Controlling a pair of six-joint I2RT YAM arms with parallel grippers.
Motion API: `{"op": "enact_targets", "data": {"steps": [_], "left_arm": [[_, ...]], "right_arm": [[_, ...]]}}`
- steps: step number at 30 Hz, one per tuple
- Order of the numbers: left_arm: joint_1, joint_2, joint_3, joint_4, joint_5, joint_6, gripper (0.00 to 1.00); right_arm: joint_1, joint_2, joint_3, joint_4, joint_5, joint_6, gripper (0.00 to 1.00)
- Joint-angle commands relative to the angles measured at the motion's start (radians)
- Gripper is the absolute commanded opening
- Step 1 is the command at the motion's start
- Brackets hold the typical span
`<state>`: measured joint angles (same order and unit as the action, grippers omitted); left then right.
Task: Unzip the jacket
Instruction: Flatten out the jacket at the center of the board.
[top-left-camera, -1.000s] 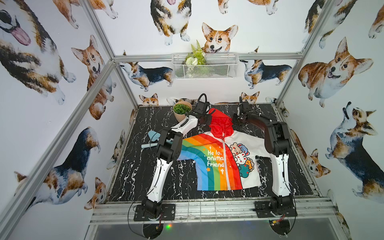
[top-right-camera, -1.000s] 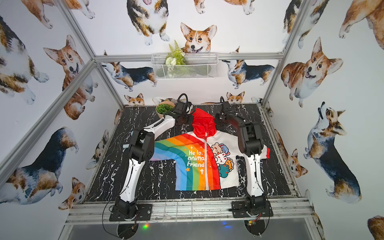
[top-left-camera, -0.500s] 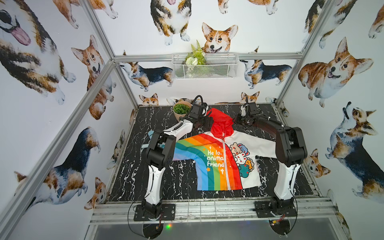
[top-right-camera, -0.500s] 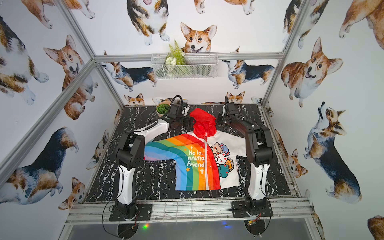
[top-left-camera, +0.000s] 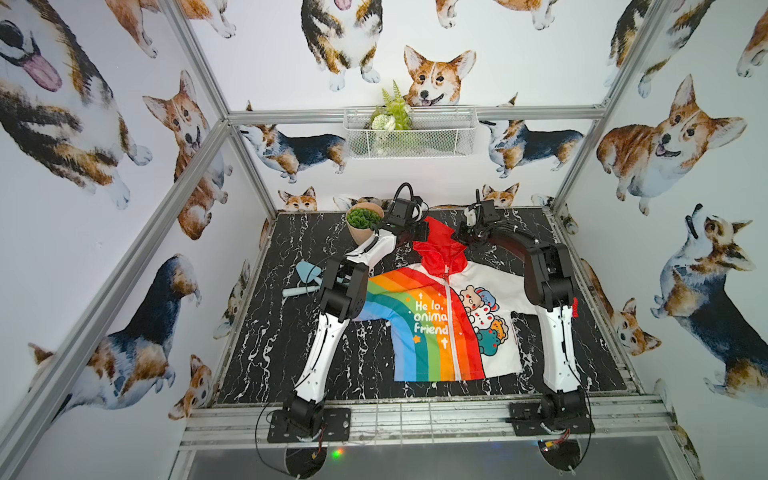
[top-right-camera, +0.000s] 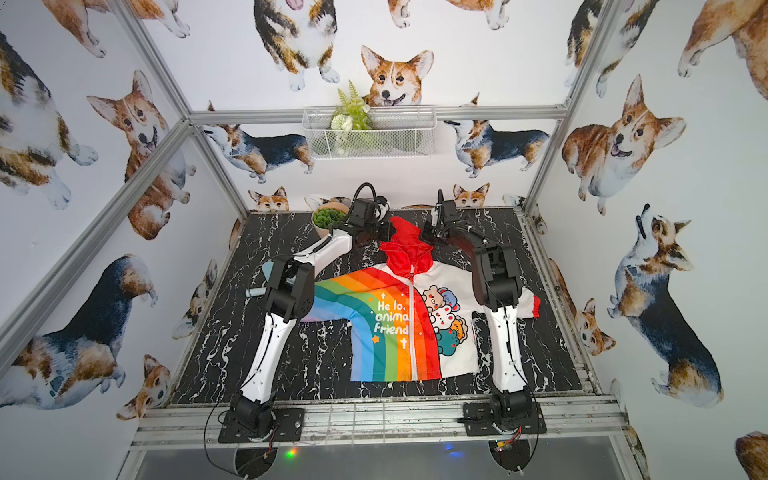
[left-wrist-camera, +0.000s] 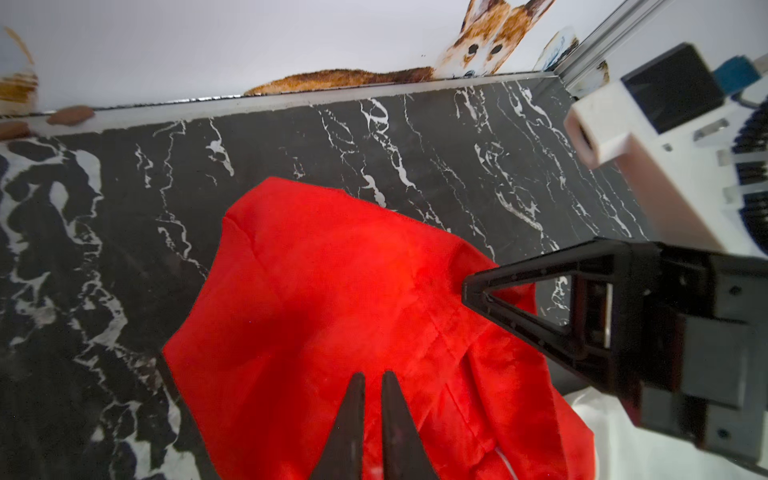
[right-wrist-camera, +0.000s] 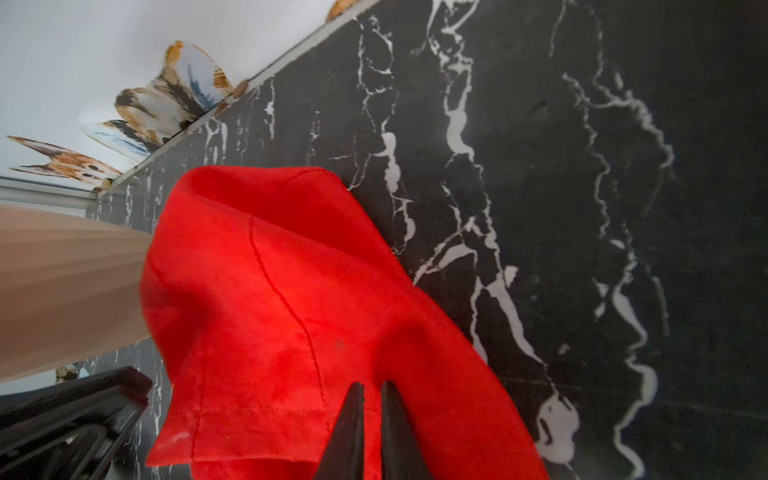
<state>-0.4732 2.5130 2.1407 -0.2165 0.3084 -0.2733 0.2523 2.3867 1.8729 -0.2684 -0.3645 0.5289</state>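
Left gripper, right gripper: both just narrowed, now pinching hood at its left and right edges. Jacket judged anchored; zipper fully closed, slider untouched.

In both top views the jacket lies mid-frame on the table, hood toward the top. A potted plant stands upper left of the hood, with perhaps a trowel below it.
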Motion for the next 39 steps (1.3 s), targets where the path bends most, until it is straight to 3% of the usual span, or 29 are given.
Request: {"op": "enact_targets", "data": {"steps": [1,6,10,15,18,22,24,31,34,39], "left_arm": [[0.009,0.035,0.036,-0.056,0.005,-0.007,0.11],[0.033,0.094,0.095,-0.119,-0.025,-0.025,0.09],[0.045,0.122,0.119,-0.143,-0.001,-0.034,0.10],[0.046,0.074,0.109,-0.145,0.061,-0.039,0.38],[0.045,-0.020,0.055,-0.120,0.066,-0.041,0.56],[0.046,-0.172,-0.077,-0.079,0.020,-0.031,0.72],[0.046,-0.251,-0.177,-0.044,-0.009,-0.034,0.72],[-0.007,-0.478,-0.578,0.058,-0.053,-0.063,0.49],[-0.043,-0.533,-0.717,0.116,-0.034,-0.084,0.39],[-0.133,-0.535,-0.822,0.135,-0.040,-0.081,0.31]], "right_arm": [[0.001,0.026,0.027,-0.075,0.047,0.022,0.12],[-0.003,0.055,0.061,-0.159,0.150,0.026,0.12],[-0.004,0.051,0.085,-0.183,0.127,0.014,0.15],[0.003,-0.081,-0.006,-0.113,0.098,-0.001,0.26],[0.011,-0.201,-0.101,-0.066,0.112,-0.004,0.36],[0.027,-0.375,-0.286,-0.003,0.160,0.017,0.40],[0.044,-0.463,-0.407,0.022,0.201,0.045,0.40],[0.083,-0.744,-0.809,0.041,0.295,0.141,0.32],[0.090,-0.846,-0.957,0.056,0.300,0.169,0.31],[0.090,-0.952,-1.080,0.041,0.298,0.164,0.28]]}}
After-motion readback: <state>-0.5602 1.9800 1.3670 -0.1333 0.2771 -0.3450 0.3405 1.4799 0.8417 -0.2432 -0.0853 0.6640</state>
